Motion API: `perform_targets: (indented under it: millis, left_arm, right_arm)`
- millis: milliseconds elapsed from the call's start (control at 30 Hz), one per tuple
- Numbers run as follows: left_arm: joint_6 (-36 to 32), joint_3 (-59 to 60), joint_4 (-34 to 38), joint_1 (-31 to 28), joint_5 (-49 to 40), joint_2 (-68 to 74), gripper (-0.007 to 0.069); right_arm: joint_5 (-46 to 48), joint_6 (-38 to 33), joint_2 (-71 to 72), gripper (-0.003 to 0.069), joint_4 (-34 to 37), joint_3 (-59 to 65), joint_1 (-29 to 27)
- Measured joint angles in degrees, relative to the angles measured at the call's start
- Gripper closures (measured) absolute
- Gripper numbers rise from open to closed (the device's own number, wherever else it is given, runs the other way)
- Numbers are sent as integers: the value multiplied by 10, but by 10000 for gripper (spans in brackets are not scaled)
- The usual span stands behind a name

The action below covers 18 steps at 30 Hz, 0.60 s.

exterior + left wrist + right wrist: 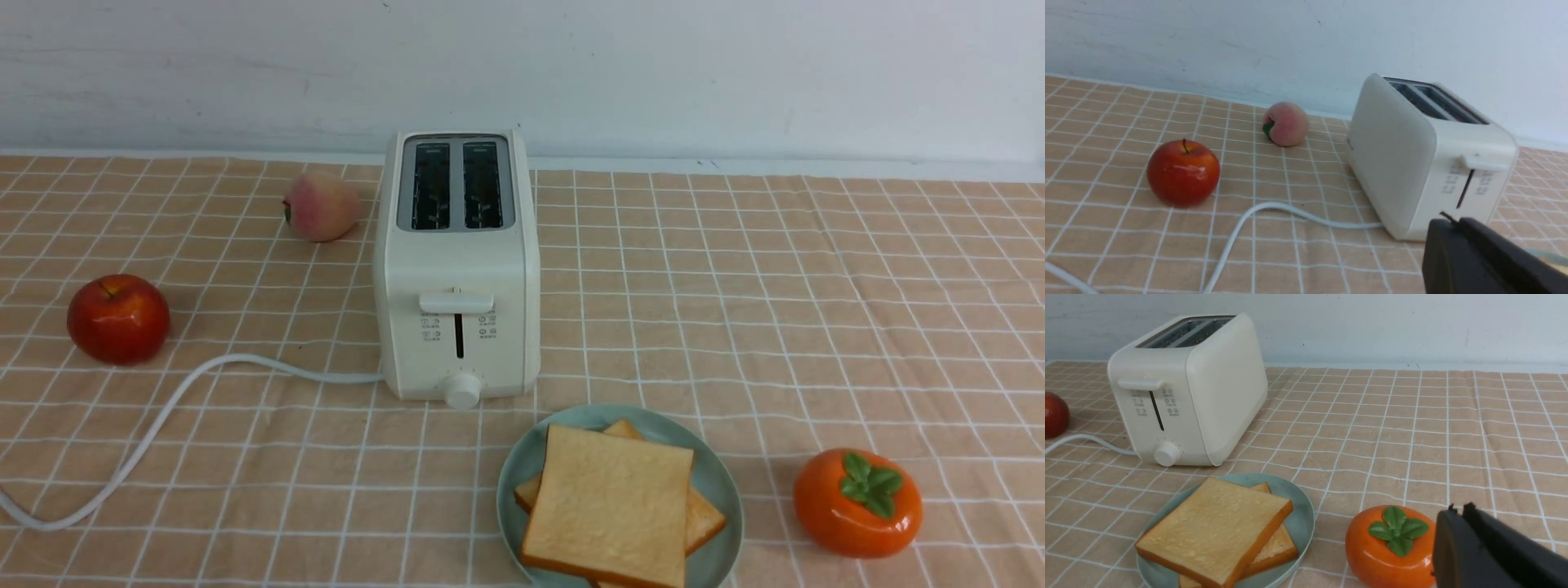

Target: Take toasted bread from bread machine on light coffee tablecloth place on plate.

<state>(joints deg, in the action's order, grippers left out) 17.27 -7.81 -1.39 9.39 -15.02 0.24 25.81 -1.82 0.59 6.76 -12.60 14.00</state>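
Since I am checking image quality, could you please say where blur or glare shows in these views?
Left wrist view: toaster icons smeared, glare on the red apple; right wrist view: icons crisper, small highlights on the persimmon; front view: plate cropped below.

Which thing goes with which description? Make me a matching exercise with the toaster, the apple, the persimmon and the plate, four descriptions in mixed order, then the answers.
1. toaster
2. red apple
3. persimmon
4. plate

A. orange, with green leaves on top
B. holding two stacked slices of bread
C. both slots empty
D. left of the white cord's toaster end

Pairs: 1-C, 2-D, 3-A, 4-B
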Motion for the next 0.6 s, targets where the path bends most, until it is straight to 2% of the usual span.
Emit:
perform_targets:
  millis: [133,333,600]
  left_arm:
    - [-1,86,17,-9,7,-8,637]
    - [-2,95,14,-14,-73,-8,636]
    - [-2,95,18,-15,-81,-8,634]
  right_arm:
    - [0,0,0,637,-2,0,0]
    - [1,0,0,632,-2,0,0]
    - [2,0,0,624,-2,0,0]
